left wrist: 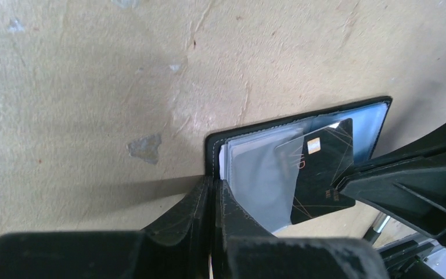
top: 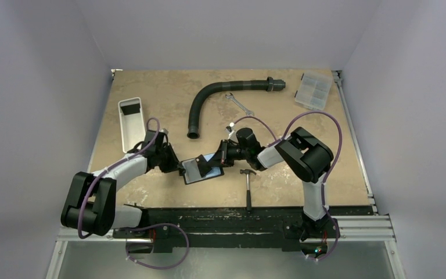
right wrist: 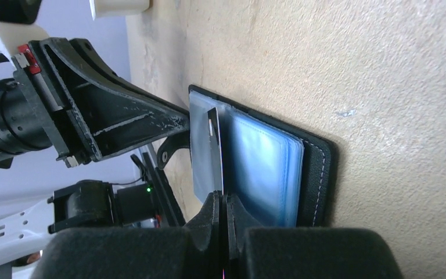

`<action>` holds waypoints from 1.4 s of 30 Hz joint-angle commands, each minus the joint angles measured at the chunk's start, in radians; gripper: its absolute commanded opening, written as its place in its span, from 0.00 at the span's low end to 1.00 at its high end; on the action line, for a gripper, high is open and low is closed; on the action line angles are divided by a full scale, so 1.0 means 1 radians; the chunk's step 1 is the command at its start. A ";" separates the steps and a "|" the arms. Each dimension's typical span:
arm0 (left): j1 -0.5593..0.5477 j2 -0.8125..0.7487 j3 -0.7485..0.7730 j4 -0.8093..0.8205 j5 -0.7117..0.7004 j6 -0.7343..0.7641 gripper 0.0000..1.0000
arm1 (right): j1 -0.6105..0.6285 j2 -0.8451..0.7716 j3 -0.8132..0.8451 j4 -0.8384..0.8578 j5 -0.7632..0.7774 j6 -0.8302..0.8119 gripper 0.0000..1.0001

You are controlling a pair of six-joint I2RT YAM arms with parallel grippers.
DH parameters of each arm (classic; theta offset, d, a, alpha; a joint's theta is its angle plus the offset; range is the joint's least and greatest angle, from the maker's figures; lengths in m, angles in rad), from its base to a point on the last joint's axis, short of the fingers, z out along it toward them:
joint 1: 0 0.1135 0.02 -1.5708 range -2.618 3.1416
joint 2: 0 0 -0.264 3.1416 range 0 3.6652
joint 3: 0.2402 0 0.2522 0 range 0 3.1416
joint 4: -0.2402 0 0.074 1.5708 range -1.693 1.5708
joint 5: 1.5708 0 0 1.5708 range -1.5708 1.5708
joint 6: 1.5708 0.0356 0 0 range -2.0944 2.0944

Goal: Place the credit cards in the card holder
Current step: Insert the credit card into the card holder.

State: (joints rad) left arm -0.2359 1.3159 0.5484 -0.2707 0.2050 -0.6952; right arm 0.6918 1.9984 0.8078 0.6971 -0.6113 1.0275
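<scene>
We count one card holder [top: 202,169], open on the worktop [top: 168,87], left gripper [left wrist: 213,195] jaws clenched on its edge; one credit card [left wrist: 322,168], right gripper [right wrist: 223,203] jaws grasping it over the holder, near end hidden.

- The bench [left wrist: 93,87] looked matt and scuffed.
- The card holder [right wrist: 316,174] had a black leather-like cover and glossy plastic pockets.
- The credit card [left wrist: 322,174] looked smooth and dark.
</scene>
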 commanded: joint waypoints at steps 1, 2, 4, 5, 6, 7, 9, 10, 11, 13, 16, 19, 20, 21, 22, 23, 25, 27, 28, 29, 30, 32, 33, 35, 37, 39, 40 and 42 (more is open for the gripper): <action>0.003 0.036 -0.059 0.050 0.040 -0.010 0.01 | 0.004 0.005 -0.014 0.056 0.074 0.038 0.00; 0.002 0.033 -0.066 0.055 0.041 -0.014 0.01 | 0.006 0.005 -0.016 0.060 0.085 0.050 0.00; 0.001 0.030 -0.071 0.059 0.045 -0.016 0.00 | 0.010 0.006 -0.021 0.078 0.100 0.070 0.00; 0.001 0.027 -0.070 0.058 0.046 -0.015 0.00 | 0.011 0.009 -0.022 0.088 0.104 0.079 0.00; 0.001 0.025 -0.071 0.056 0.046 -0.016 0.00 | 0.012 0.011 -0.021 0.093 0.110 0.084 0.00; 0.000 0.021 -0.072 0.055 0.047 -0.015 0.00 | 0.013 0.011 -0.021 0.096 0.117 0.086 0.00; 0.000 0.012 -0.078 0.058 0.049 -0.018 0.00 | 0.022 0.012 -0.018 0.102 0.127 0.088 0.00; -0.002 0.010 -0.081 0.063 0.052 -0.019 0.00 | 0.029 0.016 -0.015 0.101 0.130 0.086 0.00; -0.003 0.010 -0.083 0.066 0.053 -0.020 0.00 | 0.036 0.021 -0.007 0.094 0.133 0.080 0.00; -0.006 0.012 -0.086 0.076 0.062 -0.020 0.00 | 0.050 0.035 -0.007 0.115 0.136 0.077 0.00; -0.006 0.015 -0.086 0.080 0.065 -0.020 0.00 | 0.057 0.055 -0.011 0.146 0.123 0.091 0.00; -0.007 0.010 -0.089 0.085 0.069 -0.021 0.00 | 0.066 0.055 -0.039 0.210 0.105 0.146 0.00; -0.007 0.009 -0.092 0.086 0.070 -0.022 0.00 | 0.074 0.047 -0.045 0.222 0.101 0.163 0.06; -0.007 0.007 -0.093 0.088 0.070 -0.023 0.00 | 0.084 0.034 -0.051 0.221 0.107 0.170 0.14; -0.008 0.006 -0.092 0.088 0.070 -0.024 0.00 | 0.089 0.016 -0.054 0.198 0.114 0.154 0.18; -0.007 0.004 -0.091 0.087 0.069 -0.023 0.00 | 0.090 -0.006 -0.052 0.159 0.116 0.120 0.22; -0.007 -0.002 -0.089 0.083 0.066 -0.023 0.00 | 0.087 -0.053 -0.047 0.059 0.145 0.009 0.27; -0.008 -0.012 -0.090 0.080 0.067 -0.023 0.00 | 0.084 -0.083 -0.015 -0.086 0.156 -0.104 0.29; -0.008 -0.016 -0.090 0.077 0.065 -0.022 0.00 | 0.083 -0.098 -0.003 -0.134 0.171 -0.158 0.31; -0.008 -0.020 -0.091 0.074 0.064 -0.020 0.00 | 0.083 -0.109 0.006 -0.168 0.172 -0.203 0.32; -0.007 -0.022 -0.091 0.073 0.063 -0.018 0.00 | 0.082 -0.122 0.011 -0.197 0.178 -0.229 0.33; -0.007 -0.024 -0.090 0.072 0.066 -0.018 0.00 | 0.083 -0.147 0.028 -0.273 0.199 -0.297 0.37; -0.007 -0.024 -0.091 0.073 0.068 -0.018 0.00 | 0.084 -0.150 0.049 -0.310 0.209 -0.320 0.39; -0.008 -0.024 -0.091 0.080 0.077 -0.017 0.00 | 0.084 -0.140 0.077 -0.354 0.208 -0.350 0.40; -0.008 -0.019 -0.089 0.082 0.082 -0.013 0.00 | 0.084 -0.126 0.092 -0.353 0.190 -0.359 0.40; -0.007 -0.017 -0.089 0.082 0.089 -0.012 0.00 | 0.084 -0.104 0.108 -0.349 0.176 -0.360 0.38; -0.007 -0.018 -0.091 0.083 0.092 -0.013 0.00 | 0.084 -0.092 0.117 -0.343 0.176 -0.360 0.37; -0.008 -0.020 -0.094 0.084 0.094 -0.013 0.00 | 0.084 -0.064 0.139 -0.336 0.170 -0.349 0.33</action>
State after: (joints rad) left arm -0.2260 1.2915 0.4835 -0.1654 0.2550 -0.7139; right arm 0.7742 1.8874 0.8906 0.3897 -0.4442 0.7219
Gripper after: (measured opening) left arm 0.040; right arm 0.355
